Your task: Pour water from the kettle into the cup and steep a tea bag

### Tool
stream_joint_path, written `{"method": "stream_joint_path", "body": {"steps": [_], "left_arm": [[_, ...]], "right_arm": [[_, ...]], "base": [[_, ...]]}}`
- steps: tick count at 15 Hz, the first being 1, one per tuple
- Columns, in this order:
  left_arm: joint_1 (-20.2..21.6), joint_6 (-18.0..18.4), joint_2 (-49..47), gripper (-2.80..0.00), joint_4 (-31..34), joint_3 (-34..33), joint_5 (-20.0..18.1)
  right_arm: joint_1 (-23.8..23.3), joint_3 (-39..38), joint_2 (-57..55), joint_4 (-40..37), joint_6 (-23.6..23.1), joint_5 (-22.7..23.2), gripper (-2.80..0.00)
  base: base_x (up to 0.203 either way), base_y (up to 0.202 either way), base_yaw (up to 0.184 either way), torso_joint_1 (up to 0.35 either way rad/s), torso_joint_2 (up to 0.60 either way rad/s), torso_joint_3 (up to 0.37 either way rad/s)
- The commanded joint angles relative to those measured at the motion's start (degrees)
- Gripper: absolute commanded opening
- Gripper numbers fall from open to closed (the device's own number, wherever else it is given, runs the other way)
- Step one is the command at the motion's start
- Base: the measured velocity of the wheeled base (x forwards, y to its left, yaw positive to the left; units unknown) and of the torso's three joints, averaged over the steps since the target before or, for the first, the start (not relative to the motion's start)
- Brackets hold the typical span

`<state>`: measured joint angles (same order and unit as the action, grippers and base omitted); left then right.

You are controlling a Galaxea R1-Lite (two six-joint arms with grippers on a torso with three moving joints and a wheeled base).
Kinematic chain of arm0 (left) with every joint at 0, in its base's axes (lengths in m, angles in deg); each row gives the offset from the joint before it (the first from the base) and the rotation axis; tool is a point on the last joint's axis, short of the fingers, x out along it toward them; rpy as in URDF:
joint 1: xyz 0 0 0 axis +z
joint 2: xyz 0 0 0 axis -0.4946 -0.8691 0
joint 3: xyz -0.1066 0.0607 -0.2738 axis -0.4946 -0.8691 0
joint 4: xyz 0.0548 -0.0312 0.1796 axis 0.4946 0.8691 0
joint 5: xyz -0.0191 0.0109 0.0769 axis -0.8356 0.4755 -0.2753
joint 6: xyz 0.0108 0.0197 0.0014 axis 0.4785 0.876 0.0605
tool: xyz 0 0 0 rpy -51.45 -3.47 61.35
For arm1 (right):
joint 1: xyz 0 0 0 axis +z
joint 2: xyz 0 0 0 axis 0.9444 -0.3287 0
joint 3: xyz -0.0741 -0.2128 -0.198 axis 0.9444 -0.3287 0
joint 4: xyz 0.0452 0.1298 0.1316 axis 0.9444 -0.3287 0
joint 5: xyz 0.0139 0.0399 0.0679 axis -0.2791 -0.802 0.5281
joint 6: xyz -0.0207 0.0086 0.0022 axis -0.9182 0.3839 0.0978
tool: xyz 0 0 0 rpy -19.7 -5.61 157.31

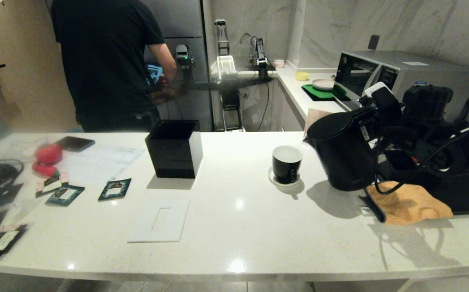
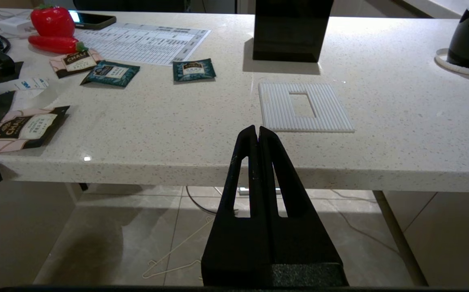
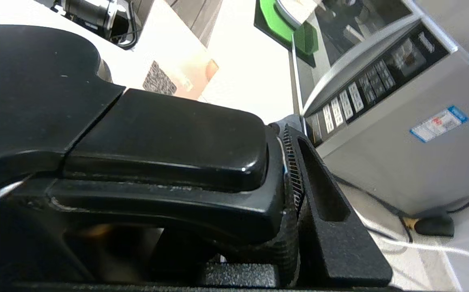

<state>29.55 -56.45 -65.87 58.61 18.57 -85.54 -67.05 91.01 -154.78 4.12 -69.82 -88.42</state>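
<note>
Right hand (image 1: 374,121) clamped around a handle, left hand (image 2: 258,134) closed, parked low.

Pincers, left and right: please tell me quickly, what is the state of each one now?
Left pincer: shut, holding nothing, parked before the counter edge.
Right pincer: shut on the kettle at its handle, beside the cup.

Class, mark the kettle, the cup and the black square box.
kettle (image 1: 345,156), head view, front of its body.
cup (image 1: 286,166), head view, its outer wall.
black square box (image 1: 174,156), head view, its front face.
</note>
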Motion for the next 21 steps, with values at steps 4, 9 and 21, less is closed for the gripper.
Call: {"method": "stream_joint_path", "body": {"steps": [4,9,21], "left_arm": [[0.0,0.0,-0.1,-2.80,0.0,0.0,0.0],[0.0,0.0,-0.1,-2.80,0.0,0.0,0.0],[0.0,0.0,-0.1,-2.80,0.0,0.0,0.0]], "right_arm": [[1.2,2.2,-1.6,0.3,-2.8,-0.1,-2.80],[1.5,2.5,-2.0,0.4,-4.6,-0.1,-2.80],[1.9,7.1,-4.4,-0.5,-7.6,-1.6,-2.80]], "base": [[0.000,0.000,0.000,0.000,0.00,0.000],[0.000,0.000,0.000,0.000,0.00,0.000],[0.000,0.000,0.000,0.000,0.00,0.000]]}}
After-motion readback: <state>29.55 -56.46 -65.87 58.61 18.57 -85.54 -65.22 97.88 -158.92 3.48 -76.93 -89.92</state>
